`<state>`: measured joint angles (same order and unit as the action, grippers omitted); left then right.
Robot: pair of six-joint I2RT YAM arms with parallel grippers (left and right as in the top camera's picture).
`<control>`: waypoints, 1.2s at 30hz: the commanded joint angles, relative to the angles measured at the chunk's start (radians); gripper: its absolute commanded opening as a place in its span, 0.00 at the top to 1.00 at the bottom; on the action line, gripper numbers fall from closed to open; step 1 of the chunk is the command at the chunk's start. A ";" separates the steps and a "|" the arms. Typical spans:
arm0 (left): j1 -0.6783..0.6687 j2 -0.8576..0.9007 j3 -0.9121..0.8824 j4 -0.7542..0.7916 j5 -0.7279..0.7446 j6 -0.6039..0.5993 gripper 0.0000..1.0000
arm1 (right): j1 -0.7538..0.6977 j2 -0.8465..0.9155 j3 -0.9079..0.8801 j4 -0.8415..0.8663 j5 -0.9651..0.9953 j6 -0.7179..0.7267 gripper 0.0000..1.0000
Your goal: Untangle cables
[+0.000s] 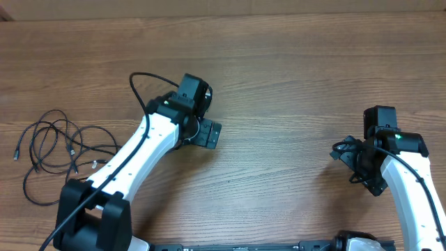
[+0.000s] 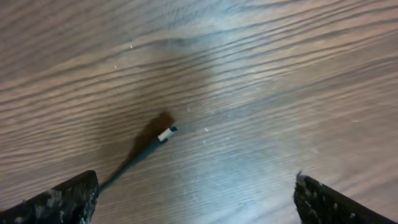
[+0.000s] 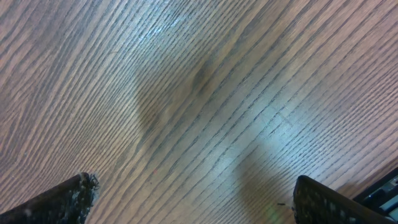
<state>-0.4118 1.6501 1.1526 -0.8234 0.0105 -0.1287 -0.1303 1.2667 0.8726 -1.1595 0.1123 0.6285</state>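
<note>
This has the look of a robotics lab bench. A broad wood-grain worktop [image 1: 293, 77] fills the overhead view edge to edge. Two white-and-black robot arms stand on dark mounts at the near edge, the left arm [image 1: 132, 157] coming up from 7 o'clock and the right arm [image 1: 408, 188] from 5 o'clock. A black rail [image 1: 244, 246] runs between them at 6 o'clock. Thin black cables [image 1: 59, 146] lie loose at 9 o'clock. Both wrist cameras show the same wood grain close up.

1. The table [image 1: 293, 77] is brown wood, its grain running left to right in the overhead view.
2. The cables [image 1: 56, 150], thin black looping cords, lie tangled on its left side.
3. Small plug ends [image 1: 15, 155] stick out at the tangle's edges.
</note>
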 commanded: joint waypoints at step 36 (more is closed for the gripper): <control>0.014 0.208 -0.083 0.106 -0.150 -0.006 0.26 | 0.002 -0.014 0.024 0.009 0.018 -0.005 0.00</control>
<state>-0.4034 1.8477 1.1004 -0.7258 -0.1242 -0.1287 -0.1303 1.2667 0.8726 -1.1526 0.1127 0.6277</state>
